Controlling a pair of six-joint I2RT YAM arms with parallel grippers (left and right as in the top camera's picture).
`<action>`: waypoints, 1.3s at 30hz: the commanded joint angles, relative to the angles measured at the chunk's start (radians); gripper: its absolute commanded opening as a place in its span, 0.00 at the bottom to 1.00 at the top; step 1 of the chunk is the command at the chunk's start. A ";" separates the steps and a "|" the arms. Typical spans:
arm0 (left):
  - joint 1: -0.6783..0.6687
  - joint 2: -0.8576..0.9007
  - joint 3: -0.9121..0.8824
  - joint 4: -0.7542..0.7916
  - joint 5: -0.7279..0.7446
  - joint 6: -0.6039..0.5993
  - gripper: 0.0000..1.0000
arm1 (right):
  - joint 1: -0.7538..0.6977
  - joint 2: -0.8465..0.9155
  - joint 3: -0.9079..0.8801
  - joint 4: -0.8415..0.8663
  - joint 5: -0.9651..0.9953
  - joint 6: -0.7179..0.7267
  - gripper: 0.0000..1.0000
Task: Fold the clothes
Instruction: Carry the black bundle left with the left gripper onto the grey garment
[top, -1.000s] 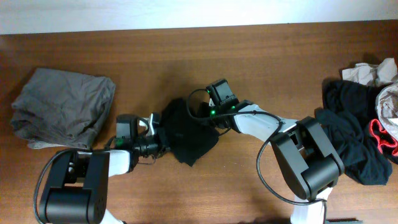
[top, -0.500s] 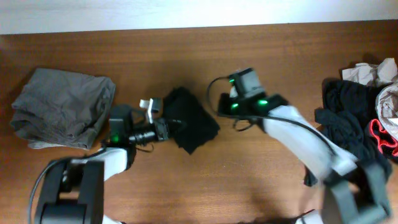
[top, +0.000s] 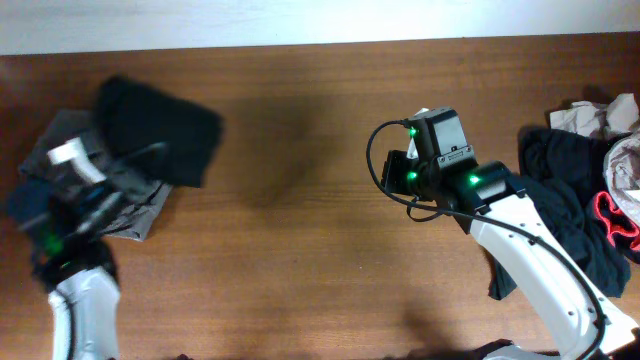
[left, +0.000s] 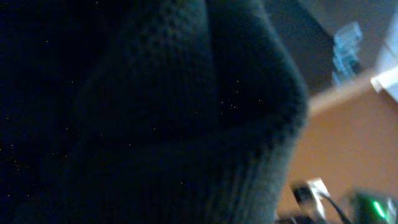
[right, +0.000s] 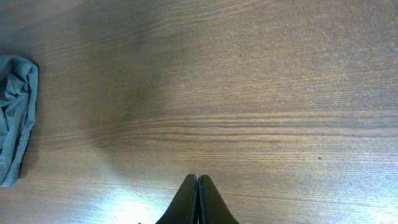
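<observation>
While left pincer (top: 122, 168) clamps one black garment (top: 160, 138), right pincer (right: 198, 184) closed, empty; one grey garment (top: 55, 140).

Left hand (top: 113, 176) blurred; black garment (left: 124, 112) hides its fingers.

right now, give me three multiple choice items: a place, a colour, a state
1. Where is the folded black cloth garment? A over the crumpled grey cloth garment, far left; B table centre; C near edge.
2. What colour is the trim on the heap of dark clothes? A blue; B red; C yellow.
3. The right gripper is: A wide open; B shut on cloth; C shut, empty.
1 A, it overlaps the grey one; 2 B, bright red loop; 3 C, jaws together, nothing between.
</observation>
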 joint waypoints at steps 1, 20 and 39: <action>0.179 0.003 0.035 0.000 -0.018 0.002 0.01 | -0.002 -0.002 0.000 0.002 0.018 -0.011 0.04; 0.266 0.498 0.040 0.145 -0.271 0.084 0.07 | -0.002 -0.002 0.000 -0.070 0.015 -0.011 0.04; 0.425 0.269 0.040 -0.274 -0.192 0.189 0.99 | -0.002 -0.002 0.000 -0.081 0.015 -0.042 0.04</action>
